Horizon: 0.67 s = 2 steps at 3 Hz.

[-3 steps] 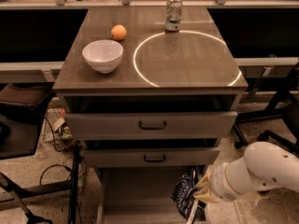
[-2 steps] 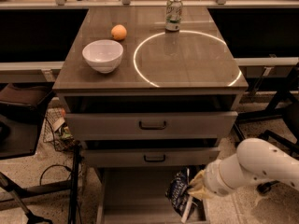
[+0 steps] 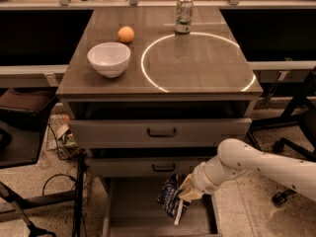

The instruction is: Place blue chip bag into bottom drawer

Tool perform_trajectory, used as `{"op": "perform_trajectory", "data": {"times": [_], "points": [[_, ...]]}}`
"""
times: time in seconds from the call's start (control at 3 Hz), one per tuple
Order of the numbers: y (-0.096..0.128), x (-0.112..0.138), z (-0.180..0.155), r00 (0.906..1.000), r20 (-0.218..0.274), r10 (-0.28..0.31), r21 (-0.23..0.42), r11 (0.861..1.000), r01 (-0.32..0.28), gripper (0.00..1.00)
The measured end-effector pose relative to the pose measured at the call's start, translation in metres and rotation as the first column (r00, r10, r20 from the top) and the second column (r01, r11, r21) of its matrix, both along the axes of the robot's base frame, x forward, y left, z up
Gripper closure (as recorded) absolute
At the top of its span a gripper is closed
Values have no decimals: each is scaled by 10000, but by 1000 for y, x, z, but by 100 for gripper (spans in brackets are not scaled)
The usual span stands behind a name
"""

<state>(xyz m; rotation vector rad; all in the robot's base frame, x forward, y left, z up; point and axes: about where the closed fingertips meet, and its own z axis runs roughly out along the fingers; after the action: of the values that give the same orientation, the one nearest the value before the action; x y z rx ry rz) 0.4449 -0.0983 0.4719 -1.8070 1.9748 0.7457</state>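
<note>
The blue chip bag [image 3: 169,196] is a crinkled navy bag with white lettering. It hangs over the open bottom drawer [image 3: 133,209], a shallow grey tray pulled out below the two upper drawers. My gripper [image 3: 185,197] comes in from the right at the end of a white arm and is shut on the bag's right edge. The bag sits over the right half of the drawer, just in front of the middle drawer's front.
On the cabinet top stand a white bowl [image 3: 109,59], an orange [image 3: 126,34] and a green-and-silver soda can [image 3: 183,15], beside a white ring mark [image 3: 197,63]. The two upper drawers [image 3: 160,132] stick out slightly. A chair base [image 3: 291,147] stands on the right, and cables and stands on the left.
My arm and gripper have moved left with the bag, carrying it from the drawer's right edge further in over the drawer.
</note>
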Motion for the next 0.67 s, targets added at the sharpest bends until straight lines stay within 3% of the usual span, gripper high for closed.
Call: {"op": "perform_trajectory", "data": {"times": [0.33,0.67], "points": [[10,2,-24,9964,-326,780,-42,9969,-782,100],[20,4,-48,9927,-635,1025,66,9947,-1023,100]]}}
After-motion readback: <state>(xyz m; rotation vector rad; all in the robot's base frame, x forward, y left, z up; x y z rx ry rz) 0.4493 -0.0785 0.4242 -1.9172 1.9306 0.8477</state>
